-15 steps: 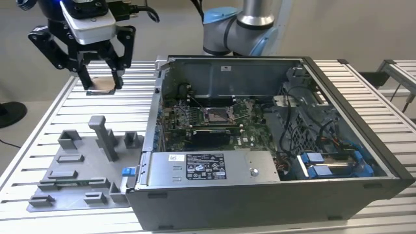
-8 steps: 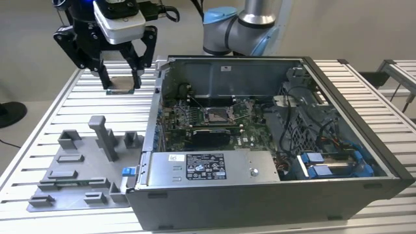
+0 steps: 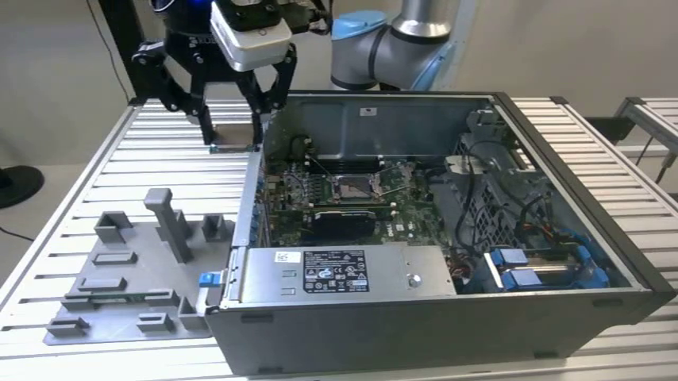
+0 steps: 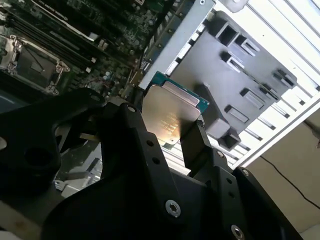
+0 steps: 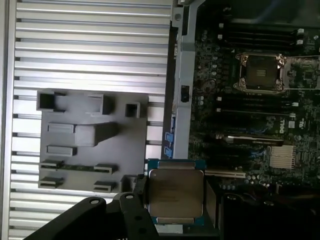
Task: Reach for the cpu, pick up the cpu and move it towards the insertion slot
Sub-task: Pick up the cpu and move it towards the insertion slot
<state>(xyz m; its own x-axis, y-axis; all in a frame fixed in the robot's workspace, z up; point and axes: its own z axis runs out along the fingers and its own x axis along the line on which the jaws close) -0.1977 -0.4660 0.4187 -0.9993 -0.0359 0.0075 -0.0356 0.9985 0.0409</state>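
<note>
- The gripper [image 3: 235, 136] hangs in the air above the slatted table [image 3: 95, 167], just outside the open computer case [image 3: 445, 317], its fingers clamped on the cpu [image 3: 235, 135].
- In both wrist views the cpu [image 4: 170, 117] [image 5: 175, 194] sits flat between the black fingers [image 4: 192, 145].
- The insertion slot [image 3: 355, 187] lies on the green motherboard [image 3: 408, 226] inside the case, well apart from the chip.
- The grey fixture [image 3: 127, 278] rests on the table by the case.

The cpu [image 5: 176, 192] had a dull, brushed silvery metal top edged by green board. The gripper [image 4: 172, 135] looked like matt black plastic or coated metal with bright screw heads. The insertion slot [image 5: 261, 73] showed a shiny metal frame on green circuit board. The fixture plate [image 3: 132, 274] was matt grey plastic, and the counter [image 3: 75, 190] ribbed, satin aluminium. The computer case [image 3: 424, 317] was grey painted sheet metal.
</note>
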